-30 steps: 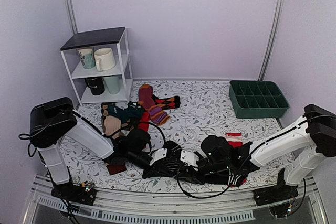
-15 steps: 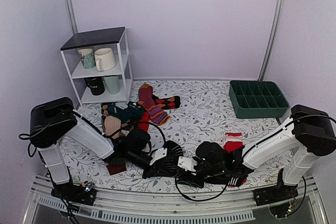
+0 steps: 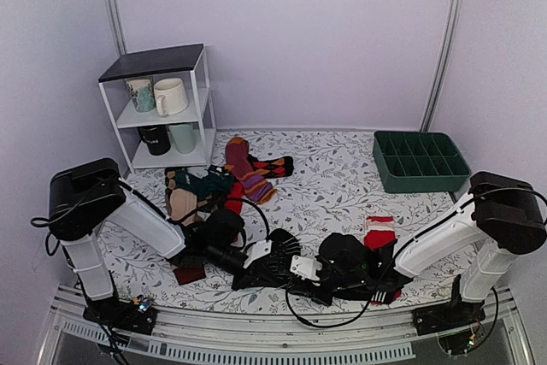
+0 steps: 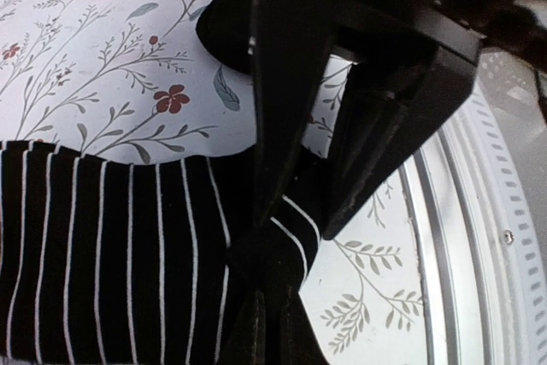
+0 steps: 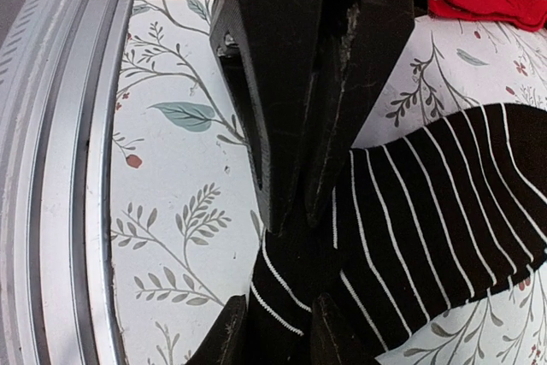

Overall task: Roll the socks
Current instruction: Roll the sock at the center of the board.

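A black sock with thin white stripes lies on the floral cloth by the table's front edge. It shows in the left wrist view [image 4: 102,254] and in the right wrist view [image 5: 427,203]. My left gripper [image 4: 278,241] is shut on one bunched end of it. My right gripper [image 5: 291,237] is closing on a bunched end too, low on the cloth. In the top view the left gripper [image 3: 272,269] and the right gripper [image 3: 309,273] sit close together at the front middle, and the arms hide the sock.
A red sock [image 3: 379,237] lies just behind the right arm. A pile of mixed socks [image 3: 205,190] lies at the back left, by a white shelf with mugs [image 3: 162,108]. A green divided tray [image 3: 419,161] stands at the back right. The metal front rail [image 4: 479,237] runs close to both grippers.
My right gripper has moved down, which uncovers more of the red sock. The left arm has hardly moved.
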`<state>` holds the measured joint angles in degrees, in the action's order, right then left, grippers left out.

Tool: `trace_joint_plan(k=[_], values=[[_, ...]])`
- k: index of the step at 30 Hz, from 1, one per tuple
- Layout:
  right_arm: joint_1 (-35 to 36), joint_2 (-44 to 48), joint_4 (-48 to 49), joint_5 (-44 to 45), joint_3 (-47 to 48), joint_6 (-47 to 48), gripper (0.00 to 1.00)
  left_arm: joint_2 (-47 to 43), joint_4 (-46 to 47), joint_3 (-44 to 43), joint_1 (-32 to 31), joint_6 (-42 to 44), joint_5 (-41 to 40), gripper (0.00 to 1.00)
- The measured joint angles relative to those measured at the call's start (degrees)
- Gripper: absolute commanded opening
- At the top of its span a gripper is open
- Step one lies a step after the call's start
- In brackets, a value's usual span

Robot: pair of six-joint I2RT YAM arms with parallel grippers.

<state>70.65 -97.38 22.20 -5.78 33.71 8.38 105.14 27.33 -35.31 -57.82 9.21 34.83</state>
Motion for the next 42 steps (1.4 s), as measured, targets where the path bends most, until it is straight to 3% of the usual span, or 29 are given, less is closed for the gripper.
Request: trace_joint_plan(k=[3,7,13,23,32,42], values=[[0.07,-0.26,-0.13,0.57,0.50,-0.92,0.11,0.00,0.09,0.00,0.33,-0.24,0.11,0.00],[0.13,-0.57,-1.07,0.90,1.27,-2.58,0.03,-0.02,0.26,0.00,0.52,-0.70,-0.61,0.09],[-0.13,-0.92,-5.40,-0.50,4.04,-6.01,0.03,-2.97,3.39,3.48,0.48,-0.92,-6.62,0.19],[-6.97,-2.49,-9.99,-13.51,6.51,-13.70,0.03,-12.33,9.46,11.37,-1.88,4.72,-16.96,0.27],[-12.55,-8.37,-13.33,-26.60,12.00,-17.68,0.04,-9.11,9.49,7.10,-5.35,11.02,-19.12,0.28],[-14.67,-10.84,-15.26,-33.03,13.99,-18.05,0.04,-4.74,7.39,5.18,-6.10,12.90,-21.07,0.29]])
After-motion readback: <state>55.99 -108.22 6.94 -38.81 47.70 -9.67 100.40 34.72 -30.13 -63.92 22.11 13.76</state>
